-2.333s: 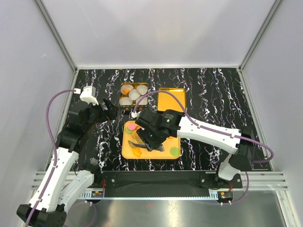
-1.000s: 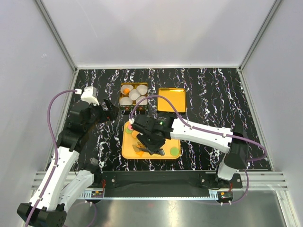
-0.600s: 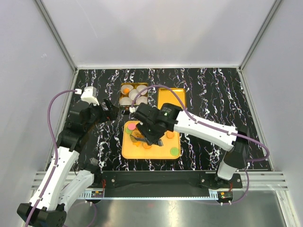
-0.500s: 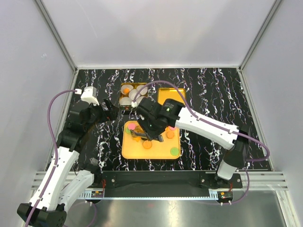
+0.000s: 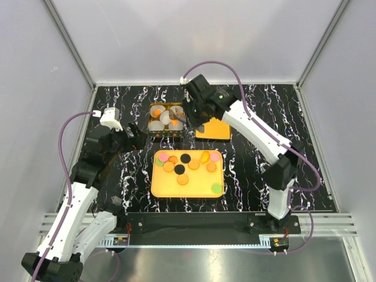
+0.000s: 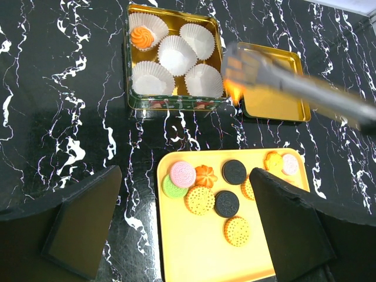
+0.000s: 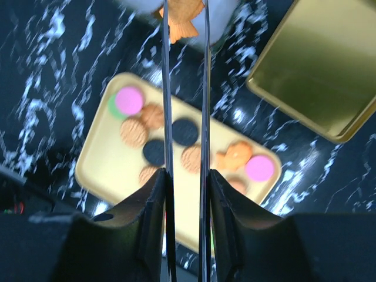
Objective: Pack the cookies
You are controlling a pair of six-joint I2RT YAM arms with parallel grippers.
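Between the fingers of the right gripper (image 7: 186, 176), tongs (image 7: 166, 88) are being clenched partway shut; their tips are pinching a fish cookie (image 7: 182, 23), so the gripper is grasping the tongs and the tongs are carrying the cookie; that cookie is hanging above the tin (image 6: 176, 104), over the cups (image 6: 176, 56) on its 3 o'clock side, not yet set down; of the five cups, only the one at the tin's 10 o'clock corner is holding anything, a swirl cookie (image 6: 142, 36); the other four are showing bare paper; at 6 o'clock from the tin, the tray (image 6: 194, 247) is carrying roughly a dozen cookies (image 6: 200, 200); the lid (image 6: 273, 94) is lying at 3 o'clock from the tin, just beside it; the left gripper (image 5: 136, 134) is hovering released at 10 o'clock from the tray, holding nothing; by my judgement packing is only getting started: one piece is sitting in place, a second is hanging ready, and the bulk is waiting.
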